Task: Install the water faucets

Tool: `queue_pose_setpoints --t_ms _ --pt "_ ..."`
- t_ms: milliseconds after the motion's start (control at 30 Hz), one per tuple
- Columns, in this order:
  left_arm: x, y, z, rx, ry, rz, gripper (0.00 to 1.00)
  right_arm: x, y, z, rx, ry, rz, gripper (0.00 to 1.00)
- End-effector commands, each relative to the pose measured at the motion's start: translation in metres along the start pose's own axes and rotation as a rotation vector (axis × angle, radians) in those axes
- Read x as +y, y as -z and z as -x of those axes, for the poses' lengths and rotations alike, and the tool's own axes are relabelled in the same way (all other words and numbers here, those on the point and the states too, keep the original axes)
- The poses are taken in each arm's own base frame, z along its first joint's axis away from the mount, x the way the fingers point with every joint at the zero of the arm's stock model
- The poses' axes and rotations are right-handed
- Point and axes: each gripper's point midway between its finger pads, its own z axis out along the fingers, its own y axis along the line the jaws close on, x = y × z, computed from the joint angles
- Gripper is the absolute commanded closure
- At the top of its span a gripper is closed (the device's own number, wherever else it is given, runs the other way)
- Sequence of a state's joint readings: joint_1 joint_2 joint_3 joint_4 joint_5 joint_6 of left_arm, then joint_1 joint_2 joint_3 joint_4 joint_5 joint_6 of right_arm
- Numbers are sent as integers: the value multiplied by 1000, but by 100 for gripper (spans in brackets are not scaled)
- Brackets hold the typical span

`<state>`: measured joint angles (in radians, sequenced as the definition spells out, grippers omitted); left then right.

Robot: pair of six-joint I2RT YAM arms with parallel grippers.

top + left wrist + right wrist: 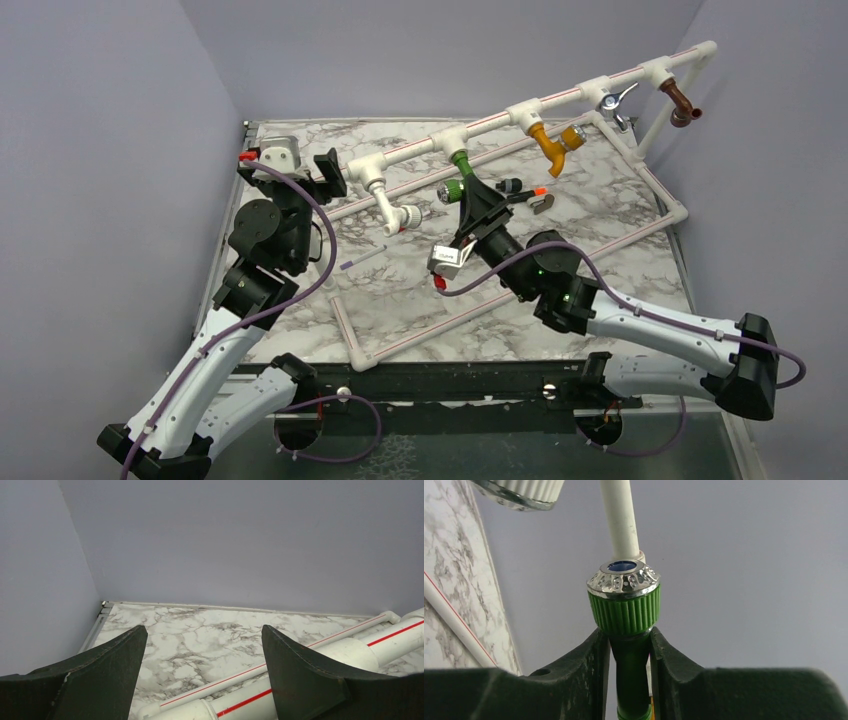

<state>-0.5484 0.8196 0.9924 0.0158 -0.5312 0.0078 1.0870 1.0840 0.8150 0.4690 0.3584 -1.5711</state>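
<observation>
- Upper left of the overhead view: my left gripper [204, 630] hangs with its fingers spread wide and nothing between them, just beside the left end of the white pipe frame [580, 92]. I judge it is parked there to steady the frame if needed, not to carry anything.
- Left of centre, a white faucet [395, 212] hangs from the first tee, already on the frame.
- At centre, the green faucet [626, 615] sits under the second tee, its silver knob [624, 577] turned toward my wrist camera.
- My right gripper [629, 632] is pinching that faucet by its dark green neck, just under the ribbed collar, with a jaw pressed on either side. I reckon the low grip leaves the knob free and gives me leverage to twist the thread home.
- The joint with the tee shows in the overhead view, but I cannot tell whether it is seated.
- Right of centre, an orange faucet [555, 140] hangs from the third tee.
- Toward the upper right, a chrome faucet [612, 100] and a copper faucet [680, 100] finish the row, so the green one looks like the last to fit.
</observation>
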Motion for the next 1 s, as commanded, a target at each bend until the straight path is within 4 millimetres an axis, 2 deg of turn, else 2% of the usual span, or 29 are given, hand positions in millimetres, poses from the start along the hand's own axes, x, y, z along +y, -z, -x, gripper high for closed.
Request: queue_pose_setpoints --t_ms 0,100,233,400,633,967 --pt "-16 0 -40 126 -65 -71 15 -25 -4 0 10 -65 -75 75" --pt "-16 0 -40 126 -66 -71 15 -26 -4 0 9 -132 -89 98" --pt "-15 1 -39 124 -66 -70 15 -28 -2 -1 2 -276 -143 99" --pt "-15 1 -40 125 -67 -70 15 -32 -1 -4 2 -576 -232 100" --pt "-15 1 -40 125 -67 -69 15 -19 -4 0 -25 -979 -309 100" --pt "-14 2 -37 118 -63 -68 15 -5 -11 -5 29 -1538 -429 100"
